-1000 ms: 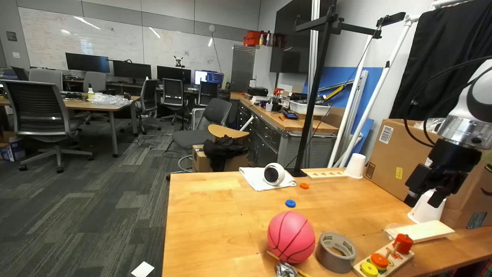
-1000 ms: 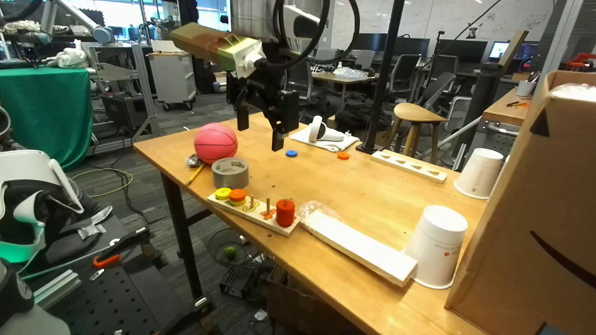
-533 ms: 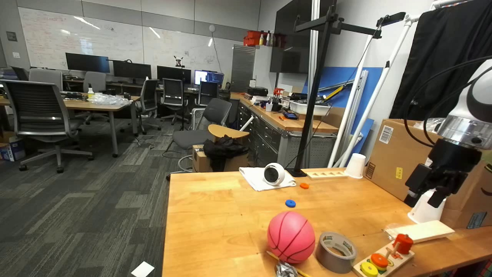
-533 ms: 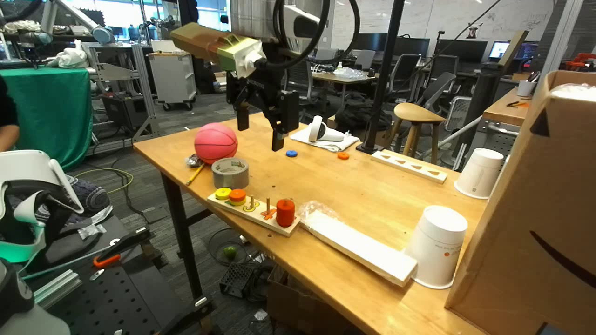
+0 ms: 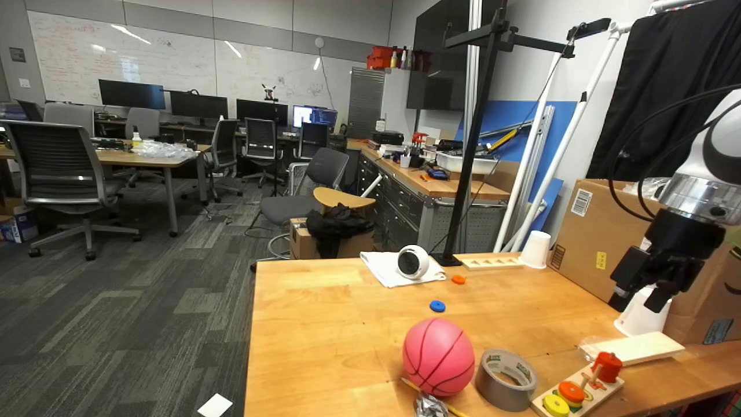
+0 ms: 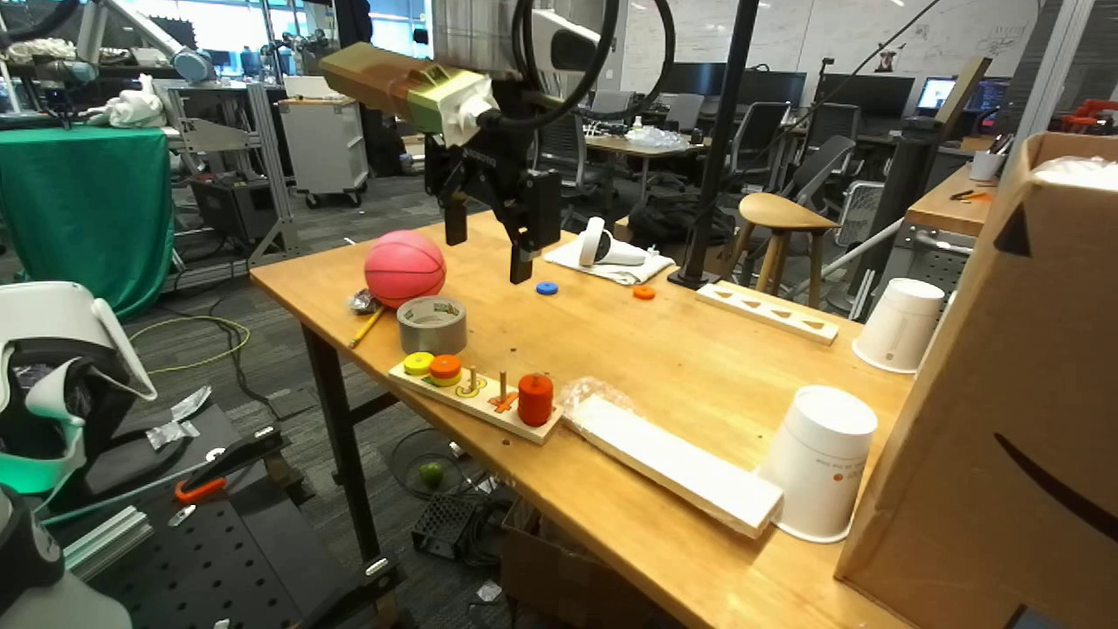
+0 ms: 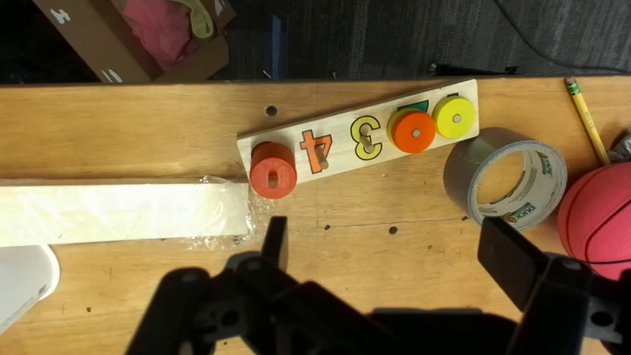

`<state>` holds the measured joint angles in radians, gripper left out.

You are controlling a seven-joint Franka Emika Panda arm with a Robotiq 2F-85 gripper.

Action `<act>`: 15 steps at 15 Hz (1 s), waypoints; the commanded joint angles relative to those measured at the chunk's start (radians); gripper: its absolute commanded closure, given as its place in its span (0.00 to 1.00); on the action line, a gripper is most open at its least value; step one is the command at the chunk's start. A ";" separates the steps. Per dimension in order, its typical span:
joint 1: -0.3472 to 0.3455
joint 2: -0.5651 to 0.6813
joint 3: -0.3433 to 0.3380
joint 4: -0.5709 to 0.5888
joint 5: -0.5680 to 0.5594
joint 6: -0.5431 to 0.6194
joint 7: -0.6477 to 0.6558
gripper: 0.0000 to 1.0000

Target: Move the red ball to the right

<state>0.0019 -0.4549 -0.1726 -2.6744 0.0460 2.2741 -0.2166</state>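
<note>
Box (image 6: 978, 393) holds clear plastic (image 6: 1083, 171) — red ball (image 6: 404, 268) outside (on table (image 6: 664, 354)).

A pinkish-red ball (image 5: 438, 354) crossed by thin dark seams, a silver-grey tape roll (image 6: 432, 336), a yellow pencil (image 7: 587, 121), a blue ring (image 5: 437, 306) and white cups (image 6: 819, 463) show against a honey-brown tabletop (image 6: 629, 341), while a pale wooden peg board (image 7: 341, 140) carries red rings (image 7: 267, 166), an orange 4 (image 7: 312, 158) and a yellow 3 (image 7: 359, 148), both numerals outlined in black, and the gripper (image 6: 488, 253) is black
</note>
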 commanded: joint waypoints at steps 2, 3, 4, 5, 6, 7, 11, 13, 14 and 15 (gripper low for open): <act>0.011 -0.038 0.034 -0.037 0.010 0.019 -0.031 0.00; 0.019 -0.045 0.046 -0.046 0.009 0.025 -0.035 0.00; 0.040 -0.061 0.065 -0.067 0.012 0.044 -0.049 0.00; 0.056 -0.067 0.080 -0.077 0.016 0.052 -0.054 0.00; 0.082 -0.071 0.103 -0.091 0.021 0.067 -0.052 0.00; 0.100 -0.073 0.127 -0.100 0.017 0.083 -0.041 0.00; 0.222 -0.007 0.223 -0.077 0.067 0.136 0.000 0.00; 0.284 0.040 0.276 -0.062 0.115 0.158 0.043 0.00; 0.321 0.084 0.311 -0.034 0.152 0.158 0.084 0.00; 0.346 0.119 0.335 -0.014 0.180 0.160 0.110 0.00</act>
<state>0.2761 -0.4359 0.0994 -2.7496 0.1529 2.4047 -0.1798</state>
